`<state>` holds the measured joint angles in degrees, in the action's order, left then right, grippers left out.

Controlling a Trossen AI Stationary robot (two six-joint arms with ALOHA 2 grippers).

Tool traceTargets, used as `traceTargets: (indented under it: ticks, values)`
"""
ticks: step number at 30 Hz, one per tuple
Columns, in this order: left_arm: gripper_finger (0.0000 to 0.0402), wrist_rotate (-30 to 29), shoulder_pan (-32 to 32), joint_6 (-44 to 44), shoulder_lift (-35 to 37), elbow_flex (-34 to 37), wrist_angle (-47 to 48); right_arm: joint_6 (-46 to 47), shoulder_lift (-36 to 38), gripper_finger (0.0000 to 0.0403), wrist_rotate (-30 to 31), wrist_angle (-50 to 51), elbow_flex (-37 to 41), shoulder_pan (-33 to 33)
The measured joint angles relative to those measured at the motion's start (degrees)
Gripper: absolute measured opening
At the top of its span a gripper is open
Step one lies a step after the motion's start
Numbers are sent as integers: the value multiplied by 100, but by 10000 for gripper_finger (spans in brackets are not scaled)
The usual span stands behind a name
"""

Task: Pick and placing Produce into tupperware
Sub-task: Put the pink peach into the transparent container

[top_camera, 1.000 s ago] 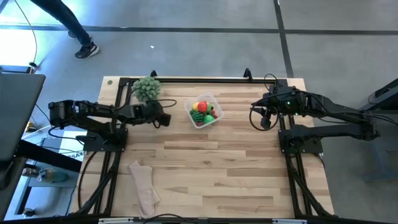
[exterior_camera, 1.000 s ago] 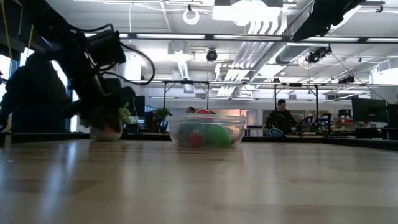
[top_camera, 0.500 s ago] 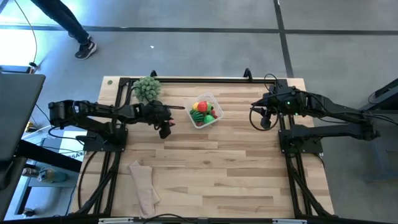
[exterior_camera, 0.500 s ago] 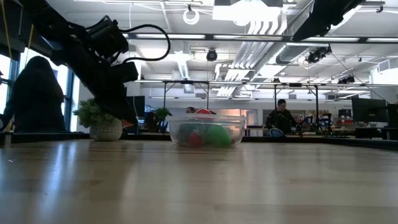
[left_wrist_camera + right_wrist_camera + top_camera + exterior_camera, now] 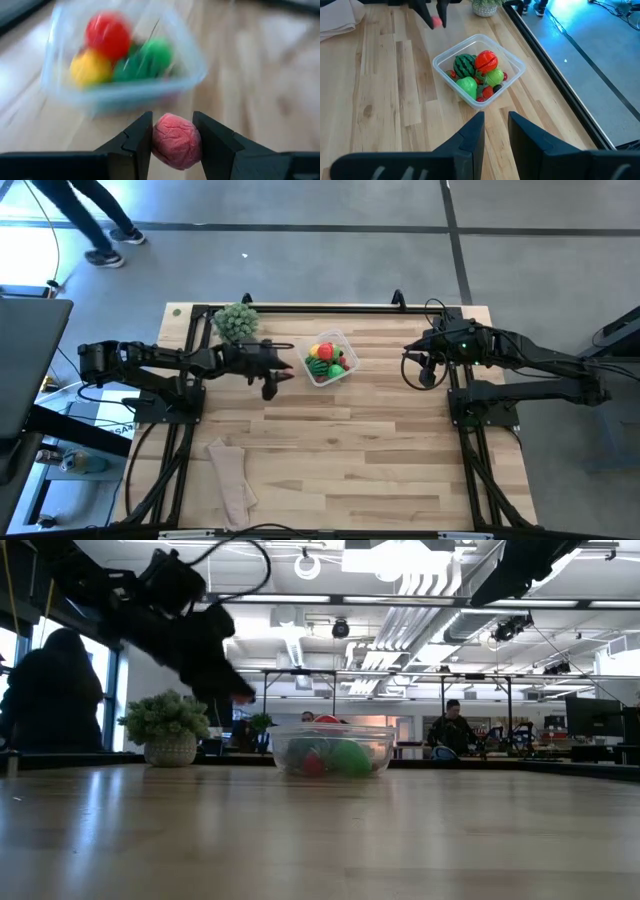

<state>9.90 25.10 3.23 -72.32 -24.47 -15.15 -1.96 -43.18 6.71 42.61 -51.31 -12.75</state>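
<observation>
The clear square tupperware (image 5: 327, 360) stands on the table's far middle. It holds several produce pieces: a striped watermelon ball (image 5: 464, 64), a red one (image 5: 485, 60), green ones and small berries. My left gripper (image 5: 283, 373) hangs just left of it, above the table, shut on a small pink-red wrinkled fruit (image 5: 176, 141). That fruit also shows in the right wrist view (image 5: 436, 21). My right gripper (image 5: 495, 127) waits raised at the table's right side, with a narrow gap between its fingers and nothing in it. My left gripper pinches the pink-red fruit by two opposite sides (image 5: 159, 142) between its two fingers. The fingers come slanting down from the table's left, pointing toward the tupperware. The fruit is lifted clear of the table.
A pale-green leafy ball in a pot (image 5: 236, 322) stands at the far left corner, just behind my left arm. A beige cloth (image 5: 232, 480) lies near the front left. A person (image 5: 90, 220) walks on the floor beyond the far edge. Bare wood lies in front of the tupperware.
My left gripper has risen from table height by the leafy pot and moved toward the table's right, closer to the tupperware. Its wrist has rolled on the way. It has stayed shut on the pink-red fruit, which is now lifted clear.
</observation>
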Motion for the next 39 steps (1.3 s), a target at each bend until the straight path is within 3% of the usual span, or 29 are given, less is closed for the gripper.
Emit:
traceTargets:
  ticks: [6,11,19,26,32,39]
  values:
    - [127,482,0,171,0,-265,-1168,0,0,76,1,0,0,0]
    - [127,804,0,173,0,-1076,-1099,-1,0,76,-1,0,-2,1]
    - [127,860,0,-137,-233,-2814,668,0,0,76,-1,1,-1,2]
    - [127,698,0,-559,-1403,-4051,2145,-1,0,76,1,0,-1,0]
    - [127,166,0,-911,-2382,-4534,3259,0,0,76,-1,0,0,0]
    - [127,-816,0,-1077,-2824,-4572,3772,0,1,76,1,0,-1,0]
